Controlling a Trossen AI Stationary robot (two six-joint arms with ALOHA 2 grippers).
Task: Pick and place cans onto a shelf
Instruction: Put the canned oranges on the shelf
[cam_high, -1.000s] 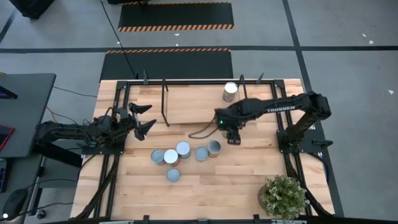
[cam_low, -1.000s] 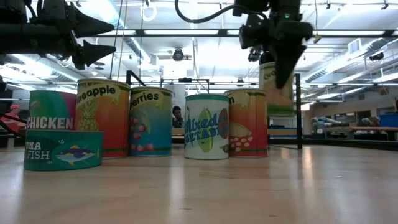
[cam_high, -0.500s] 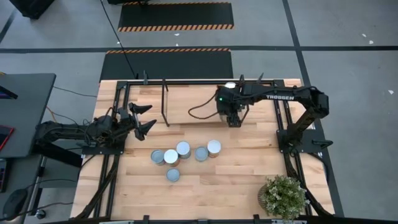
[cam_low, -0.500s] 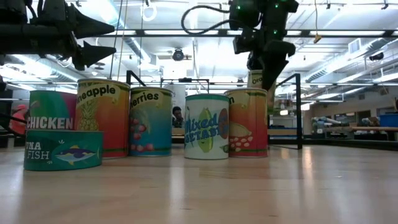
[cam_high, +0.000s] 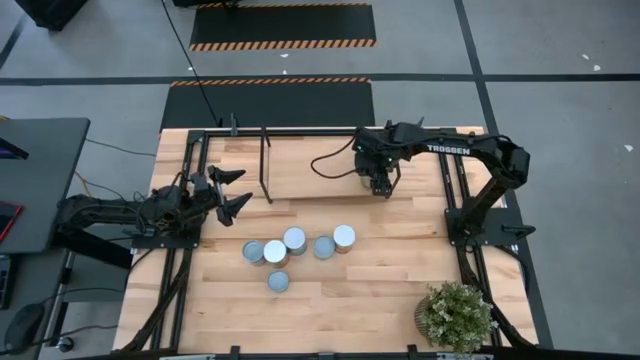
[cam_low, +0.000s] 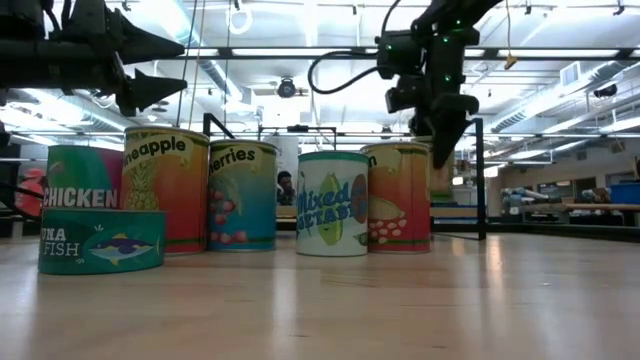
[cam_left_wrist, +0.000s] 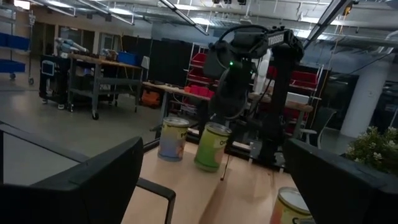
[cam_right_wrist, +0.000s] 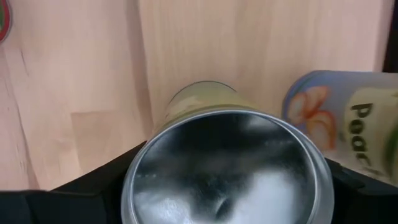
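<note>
High view: I am looking straight down on the table (cam_high: 400, 300). The shelf (cam_high: 300, 165) is standing along the table's far edge. My right tool (cam_high: 378, 183) is hanging over the shelf's board, hiding whatever is under it. Six cans (cam_high: 294, 239) are sitting in a loose cluster at the table's middle, lids up. My left tool (cam_high: 240, 188) is waiting near the left edge, fingers spread wide and carrying nothing.

Low view: I am counting the same six cans (cam_low: 332, 203) in a row, one of them a short tuna tin (cam_low: 100, 240). The right tool (cam_low: 438, 140) is pointing down behind them.

Left wrist view: two cans are showing at the shelf. The held can (cam_left_wrist: 211, 146), yellow-green, is sitting directly under the right tool (cam_left_wrist: 227, 106). The second can (cam_left_wrist: 173, 138) is standing just beside it.

Right wrist view: the held can's silver lid (cam_right_wrist: 227, 165) is filling the space between my dark fingers, so I am reading this tool as closed on it. The peach-labelled can (cam_right_wrist: 339, 118) is standing close by.

My judgement: one can is placed, one is being set down, six are waiting. That makes eight in all.
</note>
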